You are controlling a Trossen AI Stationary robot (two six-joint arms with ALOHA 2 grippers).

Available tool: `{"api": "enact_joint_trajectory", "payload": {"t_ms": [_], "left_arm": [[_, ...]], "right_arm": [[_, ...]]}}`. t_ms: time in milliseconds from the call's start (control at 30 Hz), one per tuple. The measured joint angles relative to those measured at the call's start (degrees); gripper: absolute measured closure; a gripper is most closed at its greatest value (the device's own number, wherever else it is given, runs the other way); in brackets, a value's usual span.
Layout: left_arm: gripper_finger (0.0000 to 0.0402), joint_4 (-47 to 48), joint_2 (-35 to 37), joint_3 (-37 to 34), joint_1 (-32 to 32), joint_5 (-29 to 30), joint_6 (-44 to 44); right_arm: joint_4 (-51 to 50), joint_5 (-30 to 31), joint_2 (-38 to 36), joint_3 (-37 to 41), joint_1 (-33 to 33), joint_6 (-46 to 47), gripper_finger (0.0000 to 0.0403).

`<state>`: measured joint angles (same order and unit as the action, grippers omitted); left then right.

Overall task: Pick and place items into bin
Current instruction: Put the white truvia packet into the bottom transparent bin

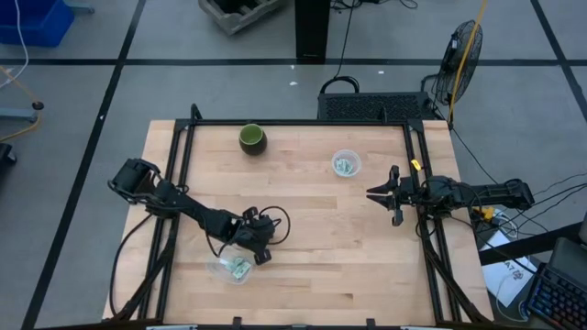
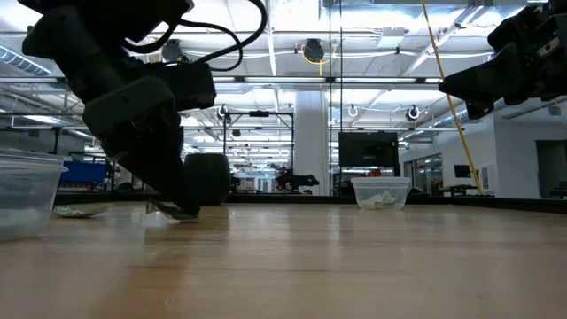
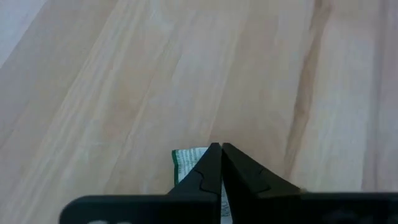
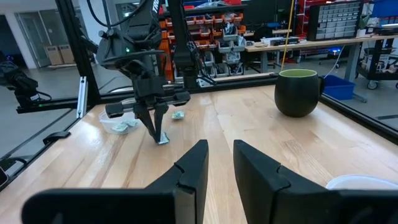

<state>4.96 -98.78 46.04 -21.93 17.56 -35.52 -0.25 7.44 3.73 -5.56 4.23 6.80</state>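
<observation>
My left gripper [image 1: 261,254] stands near the table's near edge, pointing down, shut on a small pale green-and-white wrapped piece [image 3: 186,163], which also shows under the fingers in the right wrist view [image 4: 163,139]. Beside it stands a clear plastic cup [image 1: 229,269] with more pieces inside. Another piece [image 4: 178,115] lies flat on the table between that cup and the gripper. A second clear cup [image 1: 346,165] holding pieces stands toward the far right. My right gripper [image 1: 379,194] hovers open at the table's right side. My left gripper pinches the wrapped piece between its two fingertips [image 3: 211,165], coming from above and pointing down. The piece's edge [image 3: 184,159] sticks out to one side of the fingers. Its lower end [image 4: 164,140] is at the table top; whether it rests there or hangs just clear, I cannot tell.
A dark green cup [image 1: 252,138] stands near the far edge. Black rails [image 1: 181,165] run along the table's left and right sides. Bare wood lies across the table's middle [image 1: 321,229].
</observation>
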Motion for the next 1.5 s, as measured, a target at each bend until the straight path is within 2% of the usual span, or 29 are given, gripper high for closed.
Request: {"api": "enact_joint_trajectory", "payload": {"t_ms": [200, 400, 500, 667, 833, 933, 1200, 1333, 1500], "left_arm": [[0.0394, -1.96, 1.30, 0.00, 0.00, -1.73, 2.02], [0.0390, -1.88, 6.70, 0.02, -1.41, -2.61, 2.29], [0.0397, -0.12, 11.00, 0.02, -3.43, -3.65, 2.21], [0.0387, 1.32, 17.59, 0.04, -8.45, -4.28, 1.28], [0.0397, 4.30, 21.92, 0.07, -14.01, -4.63, -1.61], [0.0393, 7.65, 22.29, 0.13, -17.06, -4.15, -5.83], [0.0387, 16.01, 20.90, 0.04, -22.51, 2.01, -18.36], [0.0397, 16.65, 19.87, 0.07, -23.79, 2.93, -19.85], [0.0383, 16.82, 18.40, 0.09, -24.85, 3.94, -21.23]], "right_arm": [[0.02, 0.00, 0.00, 0.00, 0.00, 0.00, 0.0334], [0.02, 0.00, 0.00, 0.00, 0.02, 0.01, 0.0334], [0.01, 0.00, 0.00, 0.00, 0.00, 0.00, 0.0334], [0.02, 0.00, 0.02, 0.00, 0.00, -0.01, 0.0334], [0.02, 0.01, 0.02, 0.00, 0.01, 0.01, 0.0334], [0.01, 0.00, 0.04, 0.00, 0.01, 0.00, 0.0334], [0.02, 0.00, 0.04, 0.00, 0.01, 0.01, 0.0334], [0.02, 0.02, 0.04, 0.00, 0.00, 0.01, 0.0334], [0.02, 0.00, 0.04, 0.00, 0.02, 0.01, 0.0334]]}}
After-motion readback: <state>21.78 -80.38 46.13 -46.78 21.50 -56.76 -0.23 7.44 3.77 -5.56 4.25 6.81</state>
